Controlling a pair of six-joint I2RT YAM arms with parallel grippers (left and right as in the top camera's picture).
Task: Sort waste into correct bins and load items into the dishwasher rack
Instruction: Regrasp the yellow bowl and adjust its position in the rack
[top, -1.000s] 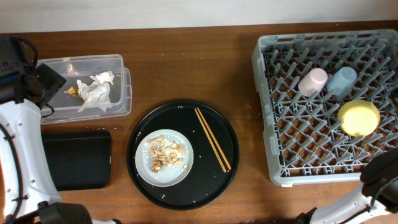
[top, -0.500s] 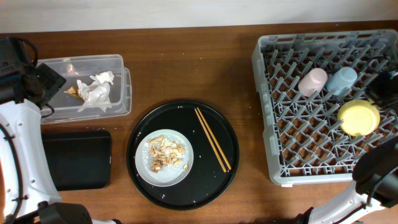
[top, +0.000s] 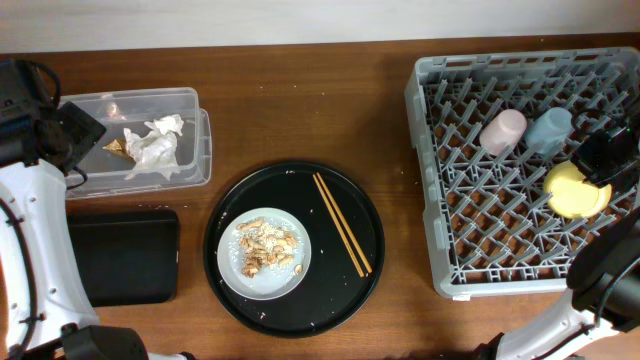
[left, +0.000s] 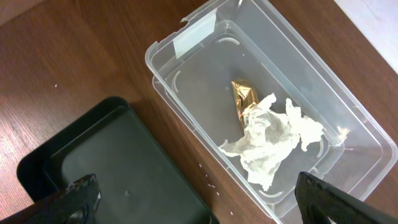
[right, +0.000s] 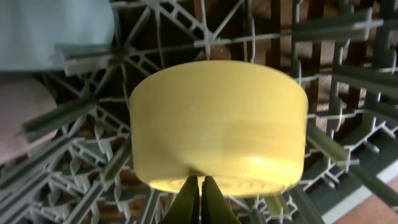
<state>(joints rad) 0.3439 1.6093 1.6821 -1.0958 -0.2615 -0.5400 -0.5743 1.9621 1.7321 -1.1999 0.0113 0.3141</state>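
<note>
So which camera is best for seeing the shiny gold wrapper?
The left wrist camera: the gold wrapper is big and clear there, lying in the clear tub against the white tissue. The overhead camera shows it only as a tiny brown speck beside the tissue. The right wrist camera misses it, seeing the yellow bowl instead.

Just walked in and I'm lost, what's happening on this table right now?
The right fingers are shut, close to the yellow bowl, which sits in the rack beside the pink cup and blue cup. The left fingers hang open above the clear tub, which holds the tissue and wrapper. The plate of food scraps is on the round black tray, not yet loaded.
</note>
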